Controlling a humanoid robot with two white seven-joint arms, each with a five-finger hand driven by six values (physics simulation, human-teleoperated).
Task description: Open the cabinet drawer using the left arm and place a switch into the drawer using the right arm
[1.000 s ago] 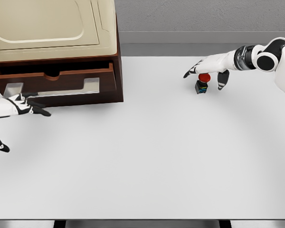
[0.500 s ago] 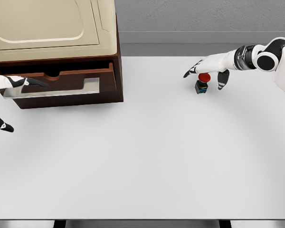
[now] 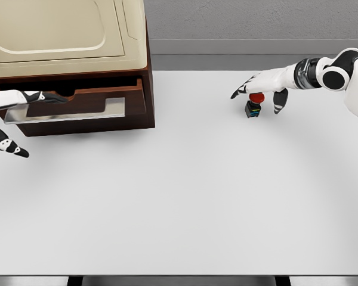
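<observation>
In the head view, the switch (image 3: 254, 103), a small dark block with a red round cap, stands upright on the white table (image 3: 185, 196) at about two o'clock from the table's middle. The right hand (image 3: 259, 85) hangs just over it, fingers spread and relaxed, grasping nothing: the long fingers (image 3: 238, 89) reach past the cap toward nine o'clock, the thumb (image 3: 278, 101) drops at three o'clock of the switch, so the red cap sits under the palm between them; whether the palm touches the cap cannot be told. At ten o'clock stands the cabinet (image 3: 65, 65), brown with a cream top, its drawer (image 3: 77, 107) slightly pulled out. The left hand (image 3: 15, 104) lies at the drawer's left end, its extended fingers (image 3: 45, 96) resting over the front's top edge, thumb (image 3: 9, 146) hanging apart below, loose and clasping nothing.
</observation>
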